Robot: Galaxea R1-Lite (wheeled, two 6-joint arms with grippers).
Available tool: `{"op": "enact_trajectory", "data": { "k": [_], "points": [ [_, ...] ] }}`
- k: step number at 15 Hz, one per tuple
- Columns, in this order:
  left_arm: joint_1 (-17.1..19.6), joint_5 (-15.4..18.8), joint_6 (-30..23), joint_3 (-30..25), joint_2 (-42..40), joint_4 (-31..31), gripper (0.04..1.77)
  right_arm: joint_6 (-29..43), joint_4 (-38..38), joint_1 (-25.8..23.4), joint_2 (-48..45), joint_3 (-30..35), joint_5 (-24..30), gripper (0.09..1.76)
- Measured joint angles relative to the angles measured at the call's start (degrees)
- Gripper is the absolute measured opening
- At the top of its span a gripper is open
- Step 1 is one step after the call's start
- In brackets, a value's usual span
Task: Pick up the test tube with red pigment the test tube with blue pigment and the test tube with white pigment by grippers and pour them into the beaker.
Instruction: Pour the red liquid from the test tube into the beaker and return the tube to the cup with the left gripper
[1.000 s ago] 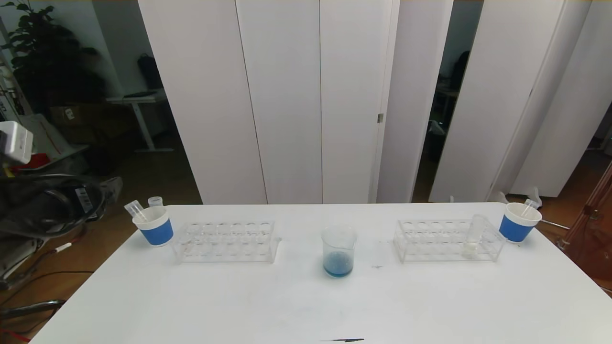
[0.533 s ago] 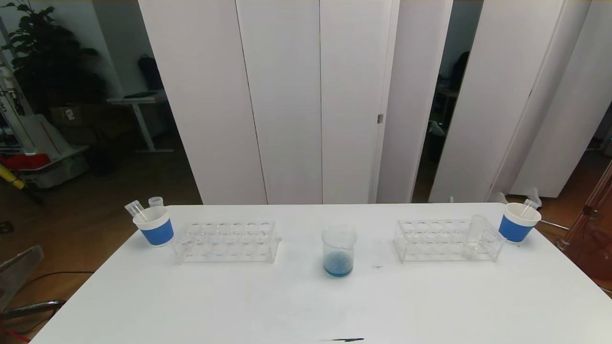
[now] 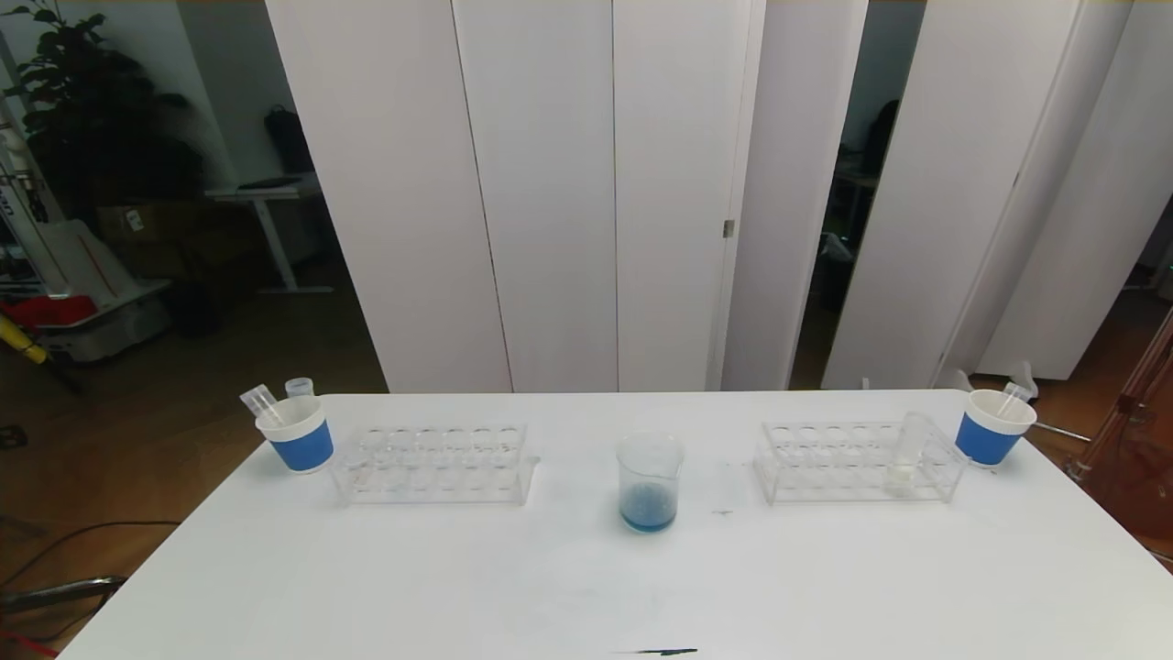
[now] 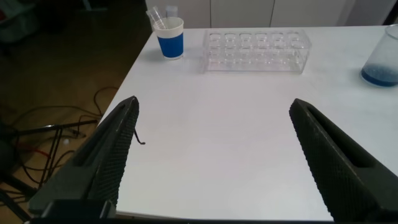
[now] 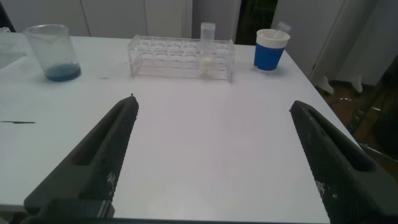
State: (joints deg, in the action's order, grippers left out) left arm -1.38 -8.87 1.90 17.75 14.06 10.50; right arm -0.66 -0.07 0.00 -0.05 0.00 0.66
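The clear beaker stands mid-table with blue pigment at its bottom; it also shows in the left wrist view and the right wrist view. The test tube with white pigment stands upright in the right rack, also in the right wrist view. No tube with blue or red pigment shows. My left gripper is open and empty over the table's near left part. My right gripper is open and empty over the near right part. Neither shows in the head view.
An empty clear rack stands left of the beaker. A blue paper cup at the far left holds two empty-looking tubes. Another blue cup at the far right holds one tube. A short dark mark lies near the front edge.
The left arm, seen off the table's left edge a second ago, has dropped out of the head view. The things on the table have not moved.
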Motion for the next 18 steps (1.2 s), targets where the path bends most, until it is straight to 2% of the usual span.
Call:
{"op": "enact_trajectory", "data": {
  "k": [3,5,13,18],
  "points": [
    [0.8,5.9,0.0,-5.6,-6.5,-0.2,1.73,0.0,0.0,0.0,0.0,0.0,0.0,1.75],
    [1.0,7.8,-0.2,-9.3,-10.7,-0.9,1.73,0.0,0.0,0.0,0.0,0.0,0.0,1.75],
    [1.2,8.9,0.3,-16.7,-14.1,-9.8,1.73,0.0,0.0,0.0,0.0,0.0,0.0,1.75],
    [1.2,8.8,-0.5,-17.6,-14.2,-10.4,1.73,0.0,0.0,0.0,0.0,0.0,0.0,1.75]
  ]
}}
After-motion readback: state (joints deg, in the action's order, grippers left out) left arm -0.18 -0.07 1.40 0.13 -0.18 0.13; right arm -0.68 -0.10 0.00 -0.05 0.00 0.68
